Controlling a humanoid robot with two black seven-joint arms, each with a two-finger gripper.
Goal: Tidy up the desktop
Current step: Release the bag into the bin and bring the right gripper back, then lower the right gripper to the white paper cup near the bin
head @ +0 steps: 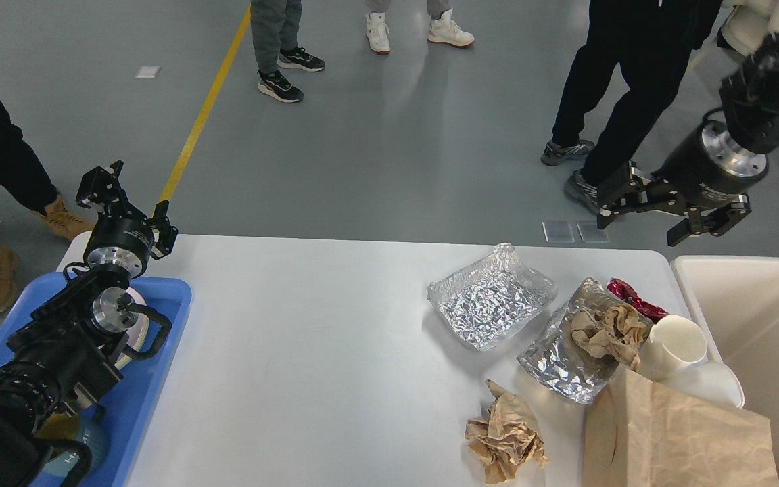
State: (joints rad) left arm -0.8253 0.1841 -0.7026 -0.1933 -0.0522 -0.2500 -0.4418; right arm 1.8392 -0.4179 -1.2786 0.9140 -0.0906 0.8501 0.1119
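Observation:
The white desktop (308,338) carries litter on its right half. An empty foil tray (491,297) lies there, and a second foil sheet (558,358) has crumpled brown paper (606,331) on it. A red wrapper (633,297), a white paper cup (673,345), another brown paper wad (504,436) and a brown paper bag (673,439) lie nearby. My left gripper (129,203) is open and empty above the table's far left corner. My right gripper (640,226) is open and empty in the air beyond the far right edge.
A blue tray (159,379) holding dishes lies under my left arm at the left edge. A cream plastic bin (754,318) stands against the table's right end. Several people stand on the grey floor beyond the table.

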